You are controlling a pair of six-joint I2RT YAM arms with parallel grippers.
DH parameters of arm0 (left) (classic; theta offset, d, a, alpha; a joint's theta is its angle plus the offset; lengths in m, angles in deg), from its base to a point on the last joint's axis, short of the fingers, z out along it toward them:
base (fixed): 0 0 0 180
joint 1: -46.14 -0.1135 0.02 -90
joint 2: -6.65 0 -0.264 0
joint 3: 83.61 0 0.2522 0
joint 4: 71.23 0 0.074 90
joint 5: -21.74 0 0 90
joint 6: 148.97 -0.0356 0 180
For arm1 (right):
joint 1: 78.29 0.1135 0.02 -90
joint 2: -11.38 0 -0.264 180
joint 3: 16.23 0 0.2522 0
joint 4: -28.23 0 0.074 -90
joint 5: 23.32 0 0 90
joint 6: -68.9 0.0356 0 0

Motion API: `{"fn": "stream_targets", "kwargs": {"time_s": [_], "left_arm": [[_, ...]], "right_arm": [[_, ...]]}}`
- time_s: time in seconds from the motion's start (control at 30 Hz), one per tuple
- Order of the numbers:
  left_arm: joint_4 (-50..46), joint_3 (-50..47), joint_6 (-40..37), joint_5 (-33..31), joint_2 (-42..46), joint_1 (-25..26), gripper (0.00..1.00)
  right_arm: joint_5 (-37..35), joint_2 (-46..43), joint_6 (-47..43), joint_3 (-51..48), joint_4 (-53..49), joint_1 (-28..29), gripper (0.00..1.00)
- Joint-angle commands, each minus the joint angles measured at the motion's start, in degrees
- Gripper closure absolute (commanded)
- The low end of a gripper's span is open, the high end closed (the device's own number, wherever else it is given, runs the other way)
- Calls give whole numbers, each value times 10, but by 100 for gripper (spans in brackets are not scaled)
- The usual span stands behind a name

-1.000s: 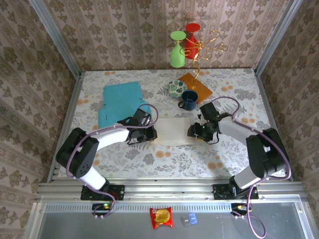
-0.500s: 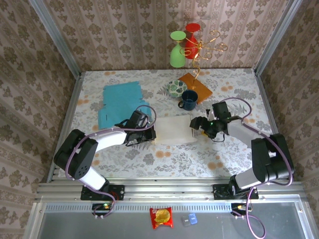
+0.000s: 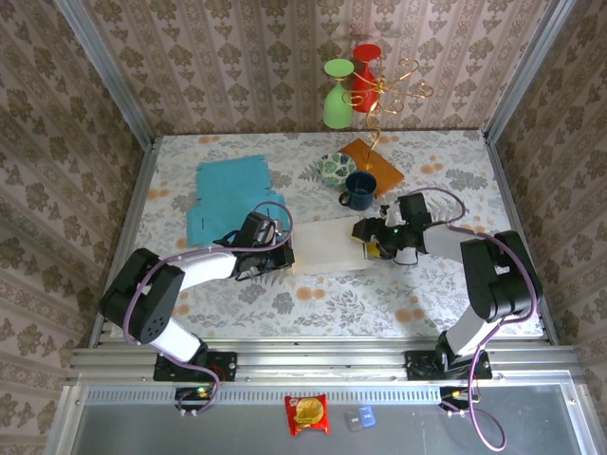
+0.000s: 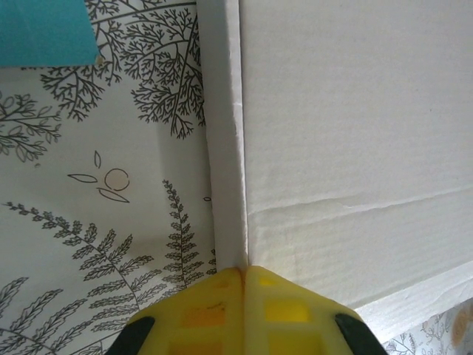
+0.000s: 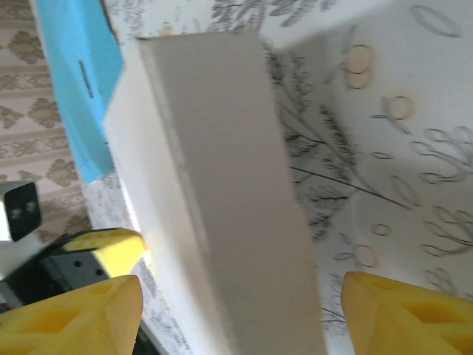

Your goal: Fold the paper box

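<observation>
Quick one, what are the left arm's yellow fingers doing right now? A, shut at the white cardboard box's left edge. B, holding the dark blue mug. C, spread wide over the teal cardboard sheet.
A: the left wrist view shows the yellow fingers pressed together at the edge flap of the white cardboard box.

Back of your worktop (image 3: 446,171): dark blue mug (image 3: 359,190) just beside a patterned saucer (image 3: 332,167), orange mat (image 3: 386,172) alongside, green glass (image 3: 336,95) and red glass (image 3: 365,68) hanging on the gold stand (image 3: 372,121).
</observation>
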Motion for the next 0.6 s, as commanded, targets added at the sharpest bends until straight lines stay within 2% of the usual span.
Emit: {"fn": "stream_targets", "kwargs": {"time_s": [0.0, 0.37, 0.57], "left_arm": [[-34, -22, -10, -17, -11, -7, 100], [-11, -26, -13, -9, -7, -10, 98], [14, -39, -11, -15, 10, -8, 94]], "right_arm": [[49, 13, 42, -6, 71, 11, 33], [61, -13, 100, -23, 114, 24, 47], [52, -31, 95, -20, 69, 26, 54]]}}
